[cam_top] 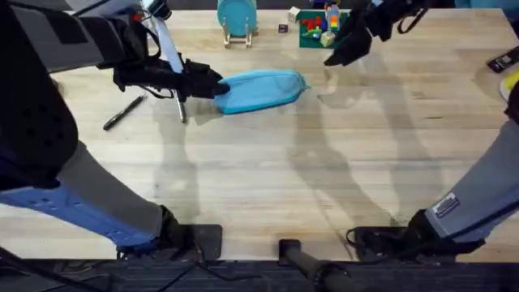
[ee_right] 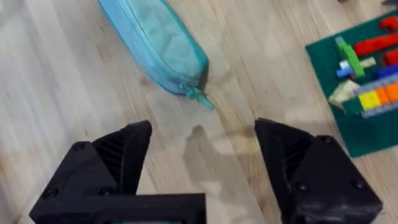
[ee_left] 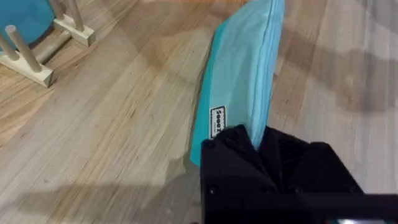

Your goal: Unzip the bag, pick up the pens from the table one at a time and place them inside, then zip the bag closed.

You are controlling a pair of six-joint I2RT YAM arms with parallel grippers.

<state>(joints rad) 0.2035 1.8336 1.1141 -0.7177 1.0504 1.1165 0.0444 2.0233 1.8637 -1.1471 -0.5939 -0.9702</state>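
The light-blue bag (cam_top: 261, 89) lies across the far middle of the table (cam_top: 268, 178). My left gripper (cam_top: 216, 88) is shut on its left end; in the left wrist view the black fingers (ee_left: 231, 149) pinch the pouch (ee_left: 242, 74) near its label. My right gripper (cam_top: 336, 55) hovers open past the bag's right end, above and apart from it. The right wrist view shows the bag (ee_right: 158, 40) and its zipper pull (ee_right: 200, 96) ahead of the spread gripper (ee_right: 202, 162). A black pen (cam_top: 123, 112) lies left of the bag. A silver-grey pen (cam_top: 182, 109) lies just below the left gripper.
A teal disc on a wooden stand (cam_top: 237, 20) stands behind the bag. A green baseplate with coloured bricks (cam_top: 318, 28) sits at the back, close to the right gripper. A black object (cam_top: 504, 58) lies at the right edge.
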